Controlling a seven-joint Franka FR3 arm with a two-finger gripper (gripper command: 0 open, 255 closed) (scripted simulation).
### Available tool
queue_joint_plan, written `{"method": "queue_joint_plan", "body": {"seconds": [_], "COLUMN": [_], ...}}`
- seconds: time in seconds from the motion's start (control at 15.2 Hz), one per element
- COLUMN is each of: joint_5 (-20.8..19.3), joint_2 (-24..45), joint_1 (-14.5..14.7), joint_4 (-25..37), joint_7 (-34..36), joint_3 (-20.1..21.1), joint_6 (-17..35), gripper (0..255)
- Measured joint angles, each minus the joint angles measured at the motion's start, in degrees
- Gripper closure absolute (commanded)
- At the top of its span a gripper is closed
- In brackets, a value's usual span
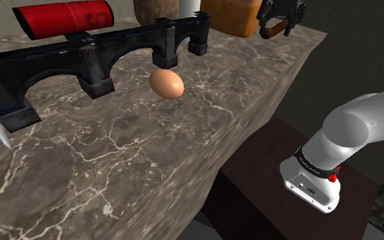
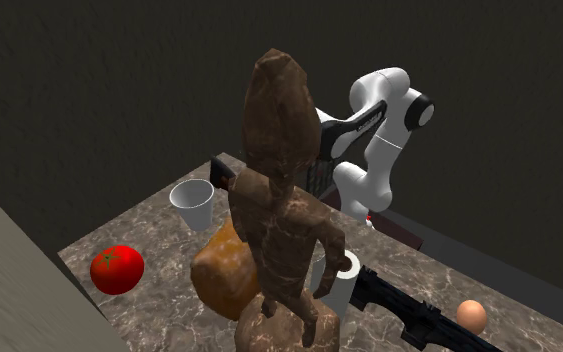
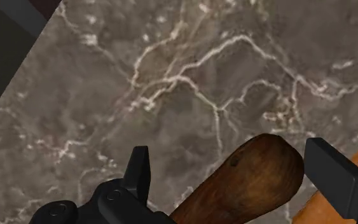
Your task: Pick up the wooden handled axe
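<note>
Black two-finger gripper (image 3: 228, 159): fingers wide apart, straddling but not clasping | brown rounded wooden axe handle (image 3: 254, 181): between the fingers, nearer one, over grey veined marble counter (image 3: 171, 76) | advised: centre on handle, descend, close squarely before lifting.

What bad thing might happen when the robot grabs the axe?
The open gripper straddles just the rounded end of the axe handle, so a squeeze there might let it slip out. The handle sits nearer one finger, so closing may shove it sideways. The orange-brown object stands close and might get bumped.
</note>
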Motion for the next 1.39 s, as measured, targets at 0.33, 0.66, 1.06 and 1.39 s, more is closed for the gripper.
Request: {"method": "queue_joint_plan", "body": {"seconds": [0.33, 0.66, 1.06, 1.39], "joint_5": [-1.78, -4.02, -4.37, -4.43], "joint_2": [6.42, 11.14, 11.48, 11.19], "joint_1": [-5.76, -11.03, -11.75, -11.81], "joint_4": [7.02, 13.54, 10.23, 8.06], "joint_7": [14.51, 27.68, 30.77, 30.87], "joint_3": [0.24, -0.67, -0.68, -0.77], "joint_6": [0.84, 0.24, 4.02, 5.92], "gripper": [0, 0, 0, 255]}}
